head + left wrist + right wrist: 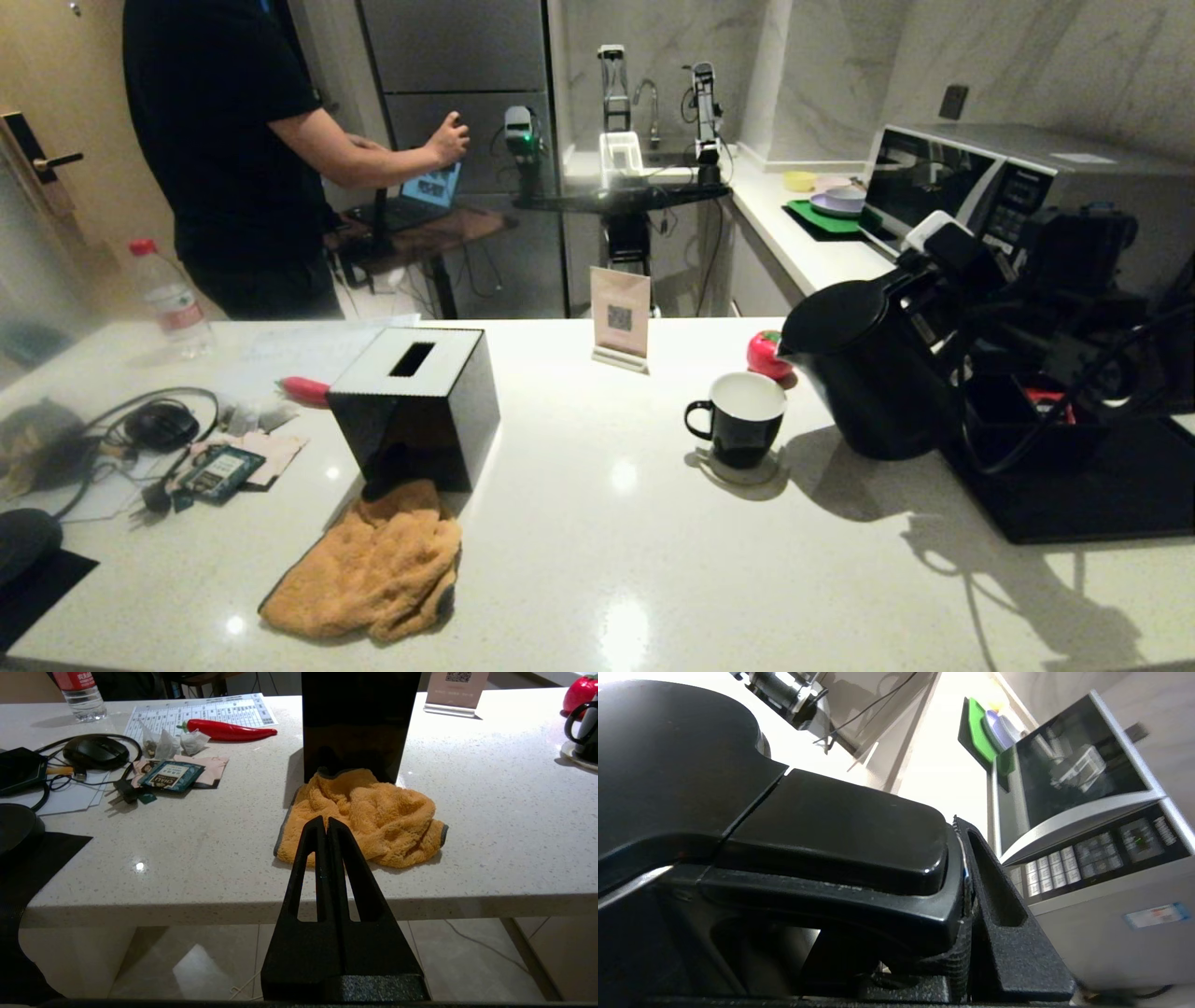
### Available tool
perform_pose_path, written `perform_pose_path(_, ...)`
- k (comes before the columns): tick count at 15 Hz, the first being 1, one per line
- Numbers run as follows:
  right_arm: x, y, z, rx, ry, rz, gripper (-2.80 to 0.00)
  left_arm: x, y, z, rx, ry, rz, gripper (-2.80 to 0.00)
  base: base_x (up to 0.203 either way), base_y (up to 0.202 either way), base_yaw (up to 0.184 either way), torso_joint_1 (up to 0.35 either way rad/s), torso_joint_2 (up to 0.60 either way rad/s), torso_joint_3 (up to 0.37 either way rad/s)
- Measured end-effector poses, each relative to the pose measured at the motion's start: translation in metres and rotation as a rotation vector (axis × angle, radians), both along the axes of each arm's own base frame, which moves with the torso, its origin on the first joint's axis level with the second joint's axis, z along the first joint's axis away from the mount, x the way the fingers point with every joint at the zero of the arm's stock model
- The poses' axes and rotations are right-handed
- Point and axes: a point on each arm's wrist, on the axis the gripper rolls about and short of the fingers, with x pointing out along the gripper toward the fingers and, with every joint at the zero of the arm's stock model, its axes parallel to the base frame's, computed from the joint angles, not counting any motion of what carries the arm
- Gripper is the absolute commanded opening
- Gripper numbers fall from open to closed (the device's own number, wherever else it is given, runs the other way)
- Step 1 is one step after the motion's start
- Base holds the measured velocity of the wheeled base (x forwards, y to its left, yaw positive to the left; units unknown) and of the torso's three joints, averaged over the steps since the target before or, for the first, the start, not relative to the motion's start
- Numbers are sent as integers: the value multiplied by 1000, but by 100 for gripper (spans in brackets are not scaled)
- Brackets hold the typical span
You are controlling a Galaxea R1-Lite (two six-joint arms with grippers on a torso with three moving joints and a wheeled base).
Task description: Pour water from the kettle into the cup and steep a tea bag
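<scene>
The right claw (966, 896) is pinching the kettle (864, 373) by its handle, tipping the spout toward the cup (738, 420) just beyond it, ready for pouring; the left claw (326, 828), pressed together, is idling higher than the counter top.

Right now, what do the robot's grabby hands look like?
Both are matte black with a rough, grainy surface. The left gripper has two long fingers shaped like thin wedges, each with a slot cut through it, rising from a chunky black block. The right gripper has the same hollowed wedge finger. In the head view, the right arm is bulky and black, with dark cables looping around it.
</scene>
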Motion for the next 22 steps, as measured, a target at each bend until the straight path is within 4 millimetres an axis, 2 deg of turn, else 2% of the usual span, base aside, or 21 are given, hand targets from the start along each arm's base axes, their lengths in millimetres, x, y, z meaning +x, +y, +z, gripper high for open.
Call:
perform_pose_path(11, 3, 7, 12, -116, -61, 26, -280, 0, 0, 0, 0, 0, 0, -280, 0, 0, 0, 0, 0, 0)
perform_pose_path(22, 3, 21, 14, -194, -85, 68, -280, 0, 0, 0, 0, 0, 0, -280, 0, 0, 0, 0, 0, 0)
